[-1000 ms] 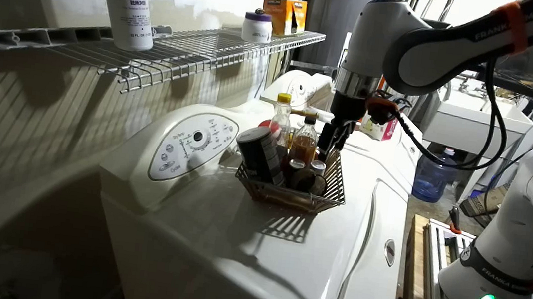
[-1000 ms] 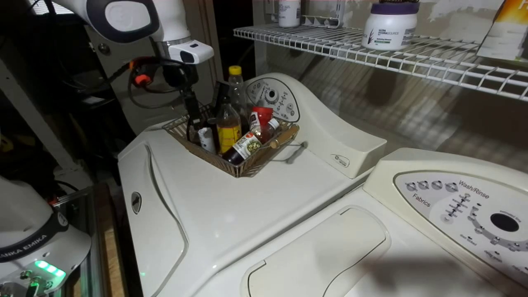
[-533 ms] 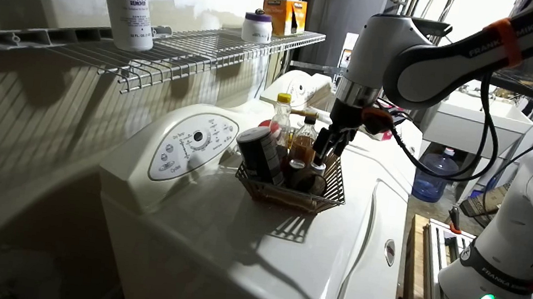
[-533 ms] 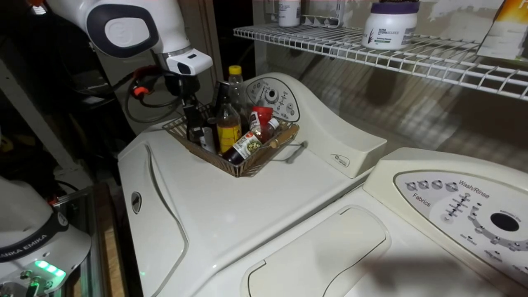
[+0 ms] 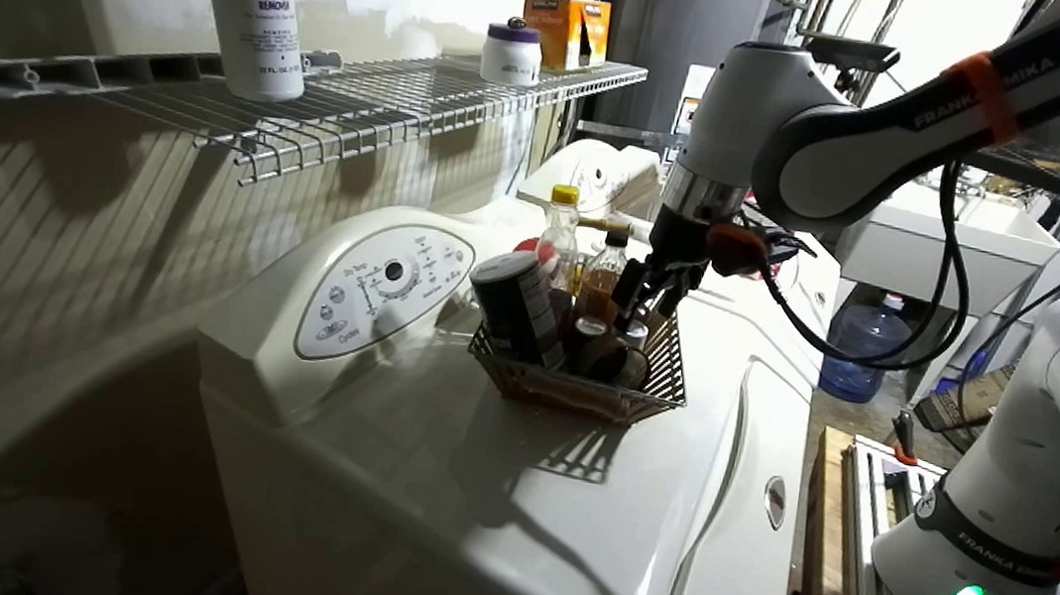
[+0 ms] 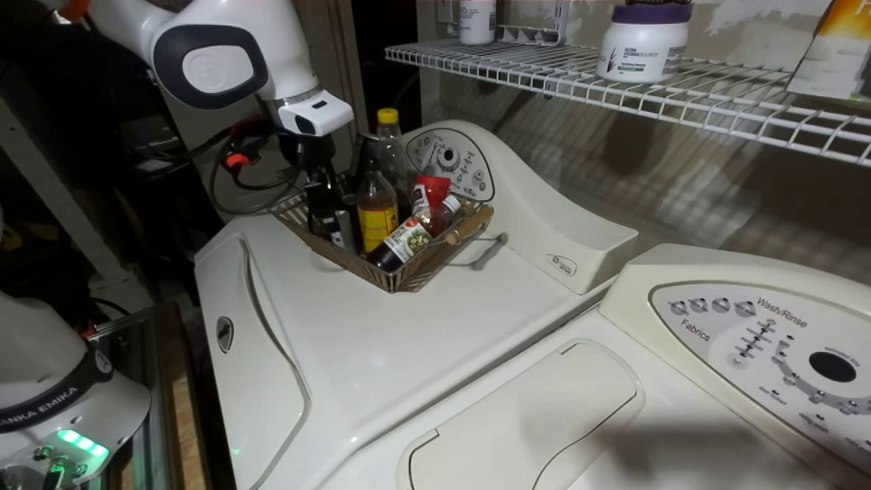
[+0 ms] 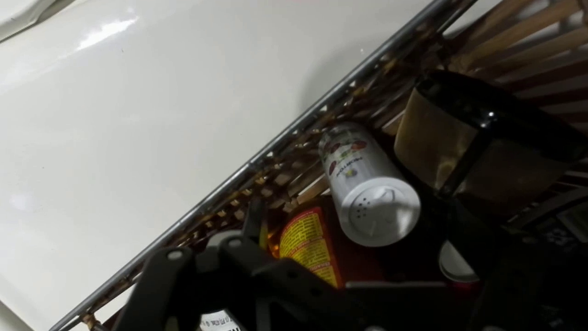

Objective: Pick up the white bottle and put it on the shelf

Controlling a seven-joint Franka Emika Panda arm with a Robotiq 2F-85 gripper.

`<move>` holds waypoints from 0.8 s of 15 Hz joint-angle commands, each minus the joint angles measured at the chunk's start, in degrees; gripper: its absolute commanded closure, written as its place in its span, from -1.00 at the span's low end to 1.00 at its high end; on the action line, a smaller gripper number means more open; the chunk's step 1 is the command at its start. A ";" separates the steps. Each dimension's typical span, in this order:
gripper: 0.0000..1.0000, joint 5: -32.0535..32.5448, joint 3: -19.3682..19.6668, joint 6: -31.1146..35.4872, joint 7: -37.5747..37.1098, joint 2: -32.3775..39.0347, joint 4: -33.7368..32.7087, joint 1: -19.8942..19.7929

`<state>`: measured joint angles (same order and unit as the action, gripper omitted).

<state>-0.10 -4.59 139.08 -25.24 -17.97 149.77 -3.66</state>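
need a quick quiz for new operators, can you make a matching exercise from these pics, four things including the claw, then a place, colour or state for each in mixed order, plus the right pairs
1. white bottle
2. tall clear bottle
3. jar
4. claw

A. open, at the basket
B. purple-lidded, standing on the shelf
C. dotted with small holes on top
D. yellow-capped

Right pairs: 1-C, 2-D, 3-B, 4-A
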 commanded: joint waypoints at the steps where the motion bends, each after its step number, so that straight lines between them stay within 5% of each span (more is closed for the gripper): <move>1: -1.00 0.79 -0.62 1.86 -2.40 1.91 -0.53 -0.61; 4: -0.92 1.06 -0.59 2.54 -3.22 2.63 -0.77 -0.75; 5: -0.45 0.95 -0.55 2.67 -3.33 2.85 -0.85 -0.70; 7: -0.36 0.34 -0.37 3.00 -3.20 3.17 -0.98 -0.45; 12: 0.36 -0.03 -0.21 3.45 -3.32 4.09 -1.32 -0.30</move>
<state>-0.10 -4.57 141.62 -27.38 -15.62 149.62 -3.73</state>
